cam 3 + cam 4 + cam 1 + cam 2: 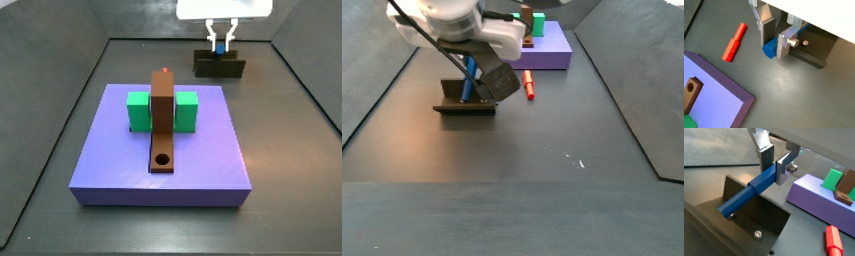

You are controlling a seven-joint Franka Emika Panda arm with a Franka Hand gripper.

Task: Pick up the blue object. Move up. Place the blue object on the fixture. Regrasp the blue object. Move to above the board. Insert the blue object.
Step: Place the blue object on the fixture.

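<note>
- Dark matte flooring filled a wrist view, where the gripper [773, 41] stood over the fixture [814, 47]; its flat silver fingers [785, 44] pinched the blue object [769, 49], only the peg's six-sided end showing. A red stick [734, 41] lay apart on bare floor, and the board [721, 89] showed a sharp lavender corner with open floor beyond it.
- From a wrist view on the opposite side, the blue object [749, 192] ran as a long smooth bar, tilted, its lower end inside the dark, box-like fixture. The gripper [774, 165] clamped its upper end. The board [817, 203] sat near, carrying a green block [832, 179] and brown bar [846, 187].
- In a side view, grey walls enclosed the floor; the board [163, 155] lay central with wide margins on each side, while the gripper [222, 38] hung over the fixture [221, 66] near the far wall.
- In a side view, the gripper [470, 68] met the fixture [466, 106], with a clear floor stretching toward the camera.
</note>
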